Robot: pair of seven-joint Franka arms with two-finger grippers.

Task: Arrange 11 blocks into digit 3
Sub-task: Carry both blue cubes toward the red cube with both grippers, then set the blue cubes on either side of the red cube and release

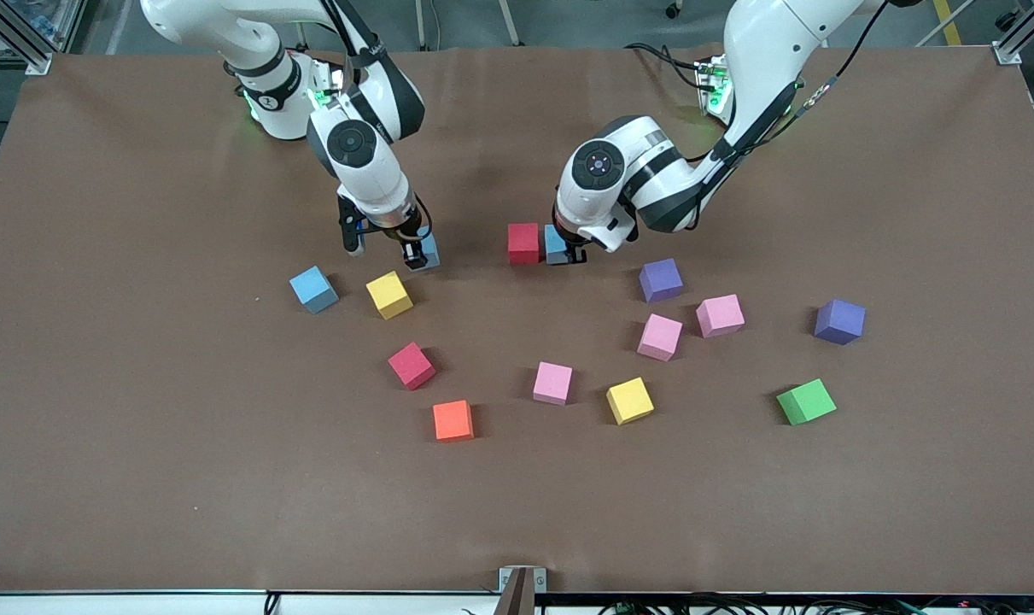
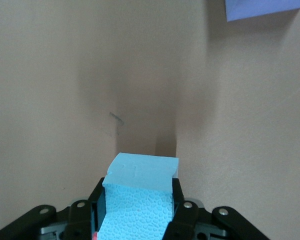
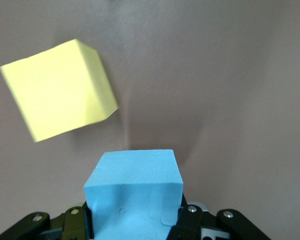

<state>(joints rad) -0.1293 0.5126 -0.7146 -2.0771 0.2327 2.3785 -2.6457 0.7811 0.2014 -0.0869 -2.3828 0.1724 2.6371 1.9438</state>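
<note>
Your left gripper (image 1: 568,254) is clamped on a blue block (image 2: 140,192), low at the table with a red block (image 1: 523,243) close beside its held block on the side toward the right arm's end, and a purple block (image 1: 660,279) near it toward the left arm's end. Your right gripper (image 1: 414,254) is clamped on another blue block (image 3: 135,187), with a yellow block (image 3: 57,102) just beside it. The other blocks lie scattered nearer the front camera than both grippers.

Green cube (image 1: 806,401) on brown table (image 1: 141,384), toward the left arm's end
</note>
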